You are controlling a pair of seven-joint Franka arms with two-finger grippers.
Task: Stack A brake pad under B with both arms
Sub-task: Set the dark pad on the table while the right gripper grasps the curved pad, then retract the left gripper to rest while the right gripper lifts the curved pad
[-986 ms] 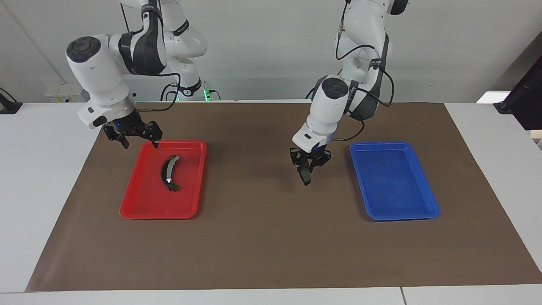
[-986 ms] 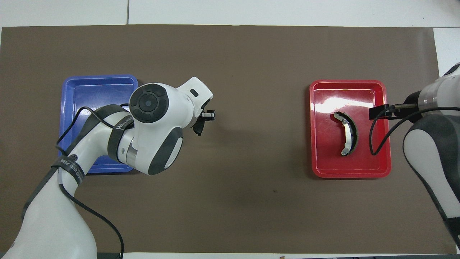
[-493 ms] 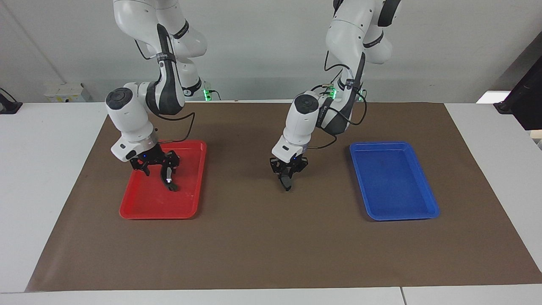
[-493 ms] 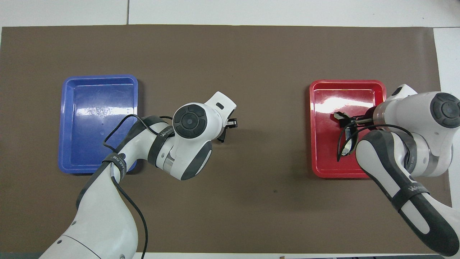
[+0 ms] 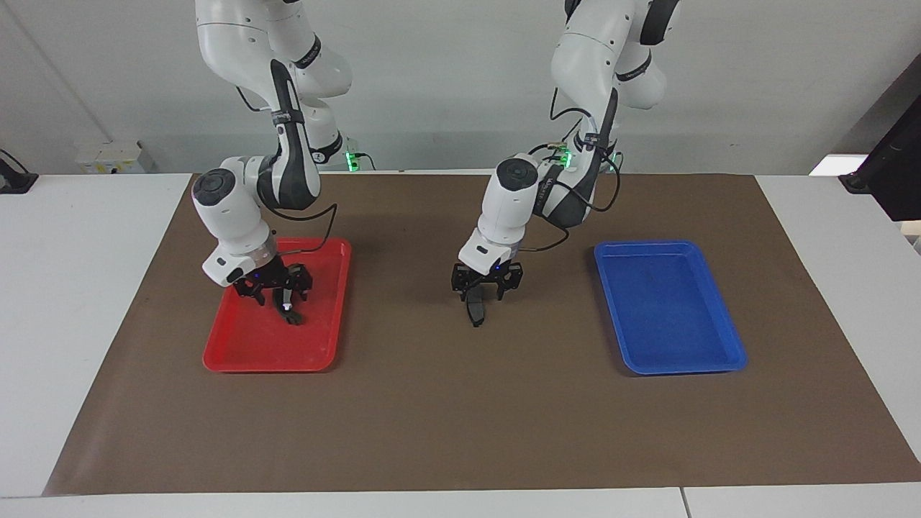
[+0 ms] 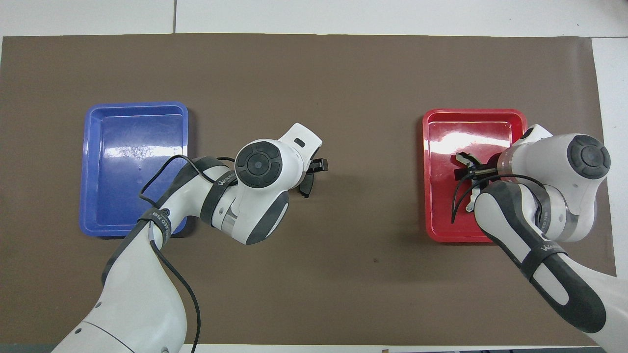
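Nothing is stacked yet. Taking the brown mat (image 5: 460,417) as a clock face in the overhead view, with 12 o'clock farthest from the robots, the red tray (image 5: 237,360) sits at 3 o'clock and the empty blue tray (image 5: 669,302) at 9 o'clock.

The A brake pad (image 5: 475,313) is at the hub of that dial, lying flat on the mat. It is right under the left gripper (image 5: 486,288). Whether that tool grips the pad or has let go cannot be told.

B (image 5: 288,311) lies in the red tray. The right gripper (image 5: 275,291) is low over it, spread wide about its middle, not clamped.

By this reading, A is in place, released or not. Left to do with B: grasp it, carry it toward 9 o'clock, and lay it on A.
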